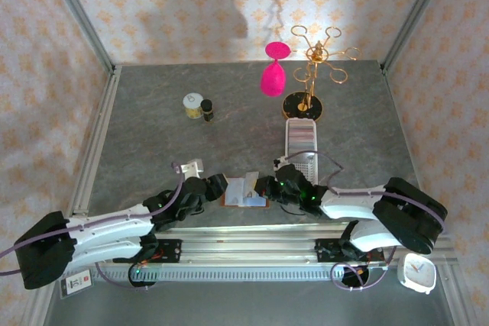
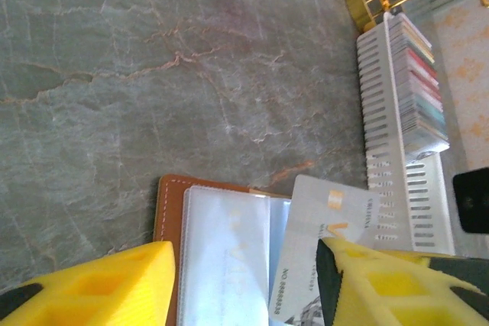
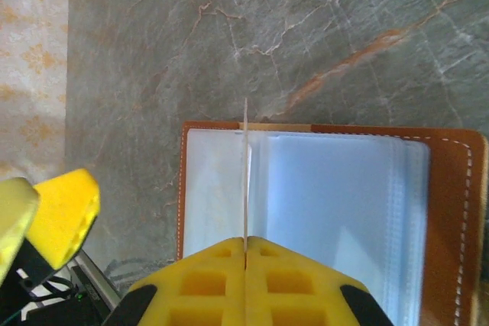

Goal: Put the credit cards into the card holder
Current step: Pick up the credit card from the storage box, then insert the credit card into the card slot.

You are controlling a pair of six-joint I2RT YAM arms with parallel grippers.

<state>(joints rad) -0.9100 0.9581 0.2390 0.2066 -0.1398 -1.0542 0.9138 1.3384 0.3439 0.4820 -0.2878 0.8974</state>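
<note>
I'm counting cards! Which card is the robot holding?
The edge-on card, pinched in the shut right gripper over the card holder. Others stand in the white tray.

Left pincer (image 2: 244, 257) agape, right pincer (image 3: 246, 246) pinched tight (card (image 3: 245, 173) edge-on between fingers)

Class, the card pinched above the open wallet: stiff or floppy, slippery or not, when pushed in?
The credit card is likely stiff: its edge runs straight up from the shut right tool. Thin and seemingly smooth, it could slip sideways in that pinch. So thin, it is probably light.
</note>
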